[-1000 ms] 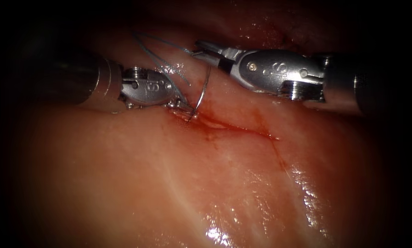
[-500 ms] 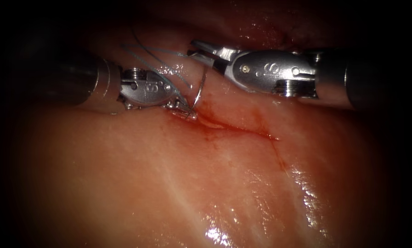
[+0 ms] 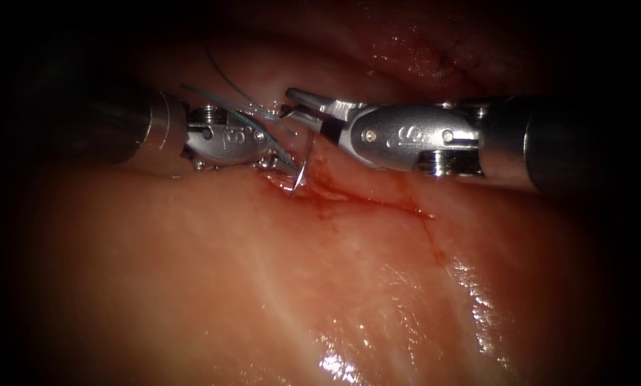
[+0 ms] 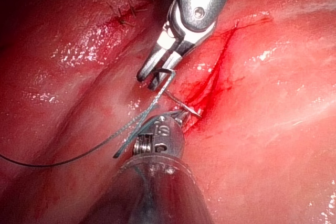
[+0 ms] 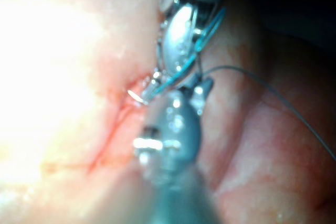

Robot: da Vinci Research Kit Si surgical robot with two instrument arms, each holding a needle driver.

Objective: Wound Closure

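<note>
Left tool [image 3: 289, 169] pinching tissue edge beside needle [image 3: 304, 161] at cut's [image 3: 377, 200] left end; right tool [image 3: 291, 104] pressed onto needle's far end; thread [image 3: 227, 100] looped far-left.

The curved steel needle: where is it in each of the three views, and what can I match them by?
Endoscope view: curved steel needle arcs from the right claw to the cut's left end.
Left wrist view: needle between both claws.
Right wrist view: its glinting tip at the cut.
Shared landmark: red-stained cut.
</note>
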